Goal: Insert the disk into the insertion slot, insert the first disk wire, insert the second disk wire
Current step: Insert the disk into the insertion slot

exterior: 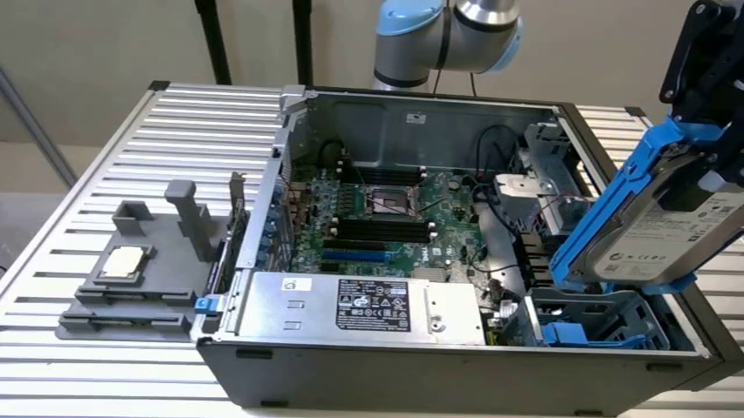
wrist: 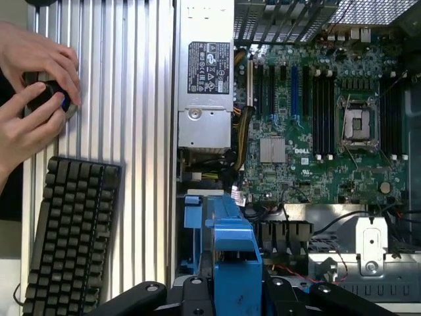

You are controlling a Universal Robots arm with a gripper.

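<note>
The disk (exterior: pixel 672 228), a silver-grey drive with a white label in a bright blue carrier, hangs tilted above the case at the exterior view's right. My gripper (exterior: pixel 712 161) is shut on its upper part. Just below it is the insertion slot (exterior: pixel 595 320), a grey cage with blue rails in the case's near right corner, with nothing in it. In the wrist view the blue carrier (wrist: pixel 230 245) stands out between my black fingers (wrist: pixel 192 295). Thin red and black wires (wrist: pixel 297 270) lie beside the cage.
The open computer case (exterior: pixel 348 366) holds a green motherboard (exterior: pixel 384 231) and a silver box with a black label (exterior: pixel 366 305). A grey fixture with a small square chip (exterior: pixel 122 264) sits at the exterior view's left. A person's hands (wrist: pixel 33 85) rest on a round device near a black keyboard (wrist: pixel 69 237).
</note>
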